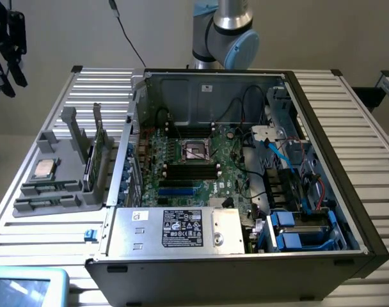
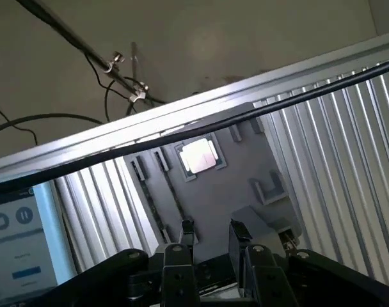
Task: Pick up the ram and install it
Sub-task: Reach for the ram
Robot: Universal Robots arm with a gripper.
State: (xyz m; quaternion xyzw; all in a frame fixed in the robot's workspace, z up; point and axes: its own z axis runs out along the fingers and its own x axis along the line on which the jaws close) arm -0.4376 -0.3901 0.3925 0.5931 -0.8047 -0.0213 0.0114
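1. Slatted metal worktop (image 1: pixel 361 128) carried everything.
2. Open computer case (image 1: pixel 207 89) lay on its side in the middle of the worktop, with a silver box with a label (image 1: pixel 175 230) at its near edge.
3. Robot arm (image 1: pixel 223 32) rose behind the case's far wall.
4. Green motherboard (image 1: pixel 230 160) sat inside the case, with black slots (image 1: pixel 191 169) just in front of a square socket (image 1: pixel 196 150).
5. Grey holder (image 1: pixel 60 153) (image 2: pixel 226 198) stood on the worktop at the exterior view's left, just beside the case.
6. Tablet (image 1: pixel 25 288) (image 2: pixel 18 236) lay at the exterior view's lower left corner, screen lit.
7. Tall green card (image 1: pixel 100 150) stood upright on the holder's side nearest the case.
8. Claw (image 2: pixel 212 233) hung above the holder, apart from it. Its 2 black fingers (image 2: pixel 188 231) stood with a narrow gap between them and held nothing.
9. The ram (image 1: pixel 50 187) (image 2: pixel 153 208) stood on its long edge in a long slot of the holder, just beside the processor chip and well apart from the motherboard's slots. It was not touching the claw. A 2nd long slot ran alongside; another green ram stick was in it.
10. Square silver processor chip (image 1: pixel 43 169) (image 2: pixel 198 155) sat in its own pocket of the holder.
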